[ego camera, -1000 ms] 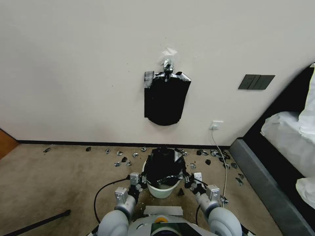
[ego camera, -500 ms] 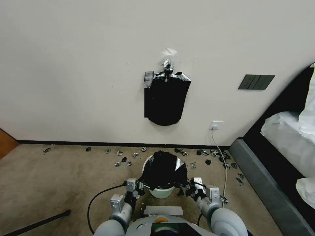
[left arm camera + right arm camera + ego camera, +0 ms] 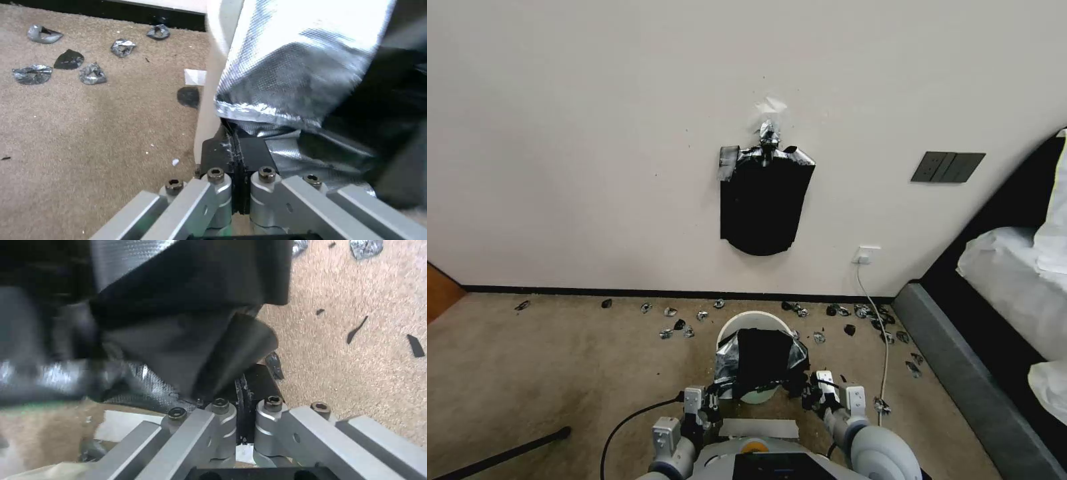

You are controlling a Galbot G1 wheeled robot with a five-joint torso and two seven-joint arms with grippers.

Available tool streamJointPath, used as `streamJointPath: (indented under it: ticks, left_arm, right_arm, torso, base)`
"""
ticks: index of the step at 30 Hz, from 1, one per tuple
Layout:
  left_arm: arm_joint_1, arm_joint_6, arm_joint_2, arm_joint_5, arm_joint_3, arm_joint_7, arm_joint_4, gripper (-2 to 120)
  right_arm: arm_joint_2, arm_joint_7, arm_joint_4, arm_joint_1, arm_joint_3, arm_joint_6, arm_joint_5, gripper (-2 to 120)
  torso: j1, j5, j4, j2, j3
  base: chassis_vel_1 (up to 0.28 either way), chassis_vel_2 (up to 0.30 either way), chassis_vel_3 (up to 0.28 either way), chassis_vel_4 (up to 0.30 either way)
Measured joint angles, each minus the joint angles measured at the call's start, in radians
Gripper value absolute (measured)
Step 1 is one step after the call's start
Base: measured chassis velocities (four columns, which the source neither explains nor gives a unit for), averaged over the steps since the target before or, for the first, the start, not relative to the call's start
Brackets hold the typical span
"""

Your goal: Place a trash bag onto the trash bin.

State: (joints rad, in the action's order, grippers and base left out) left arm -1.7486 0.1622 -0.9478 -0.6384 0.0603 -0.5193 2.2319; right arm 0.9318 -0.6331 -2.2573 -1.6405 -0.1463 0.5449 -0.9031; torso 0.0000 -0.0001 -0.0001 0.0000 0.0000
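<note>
- Two end effectors, left end effector (image 3: 712,400) and right end effector (image 3: 808,393), each pinch a near corner of the trash bag (image 3: 758,360), fingers closed on film.
- Bag stretched left-to-right between them, draped over the near rim of the trash bin (image 3: 752,321); the far rim stays bare.
- Bin stands on tan carpet (image 3: 547,360) near a white wall (image 3: 594,133).
</note>
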Motion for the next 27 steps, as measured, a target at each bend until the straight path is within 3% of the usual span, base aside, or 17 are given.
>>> streamJointPath:
  ticks: [27]
  left_arm:
    - [0.143, -0.011, 0.019, -0.046, -0.009, -0.025, -0.103, 0]
  right_arm:
    - [0.013, 0.05, 0.122, 0.075, 0.026, -0.066, 0.072, 0]
  torso:
    - [0.0, 0.0, 0.0001, 0.0, 0.0]
  base:
    - [0.0, 0.0, 0.0, 0.0]
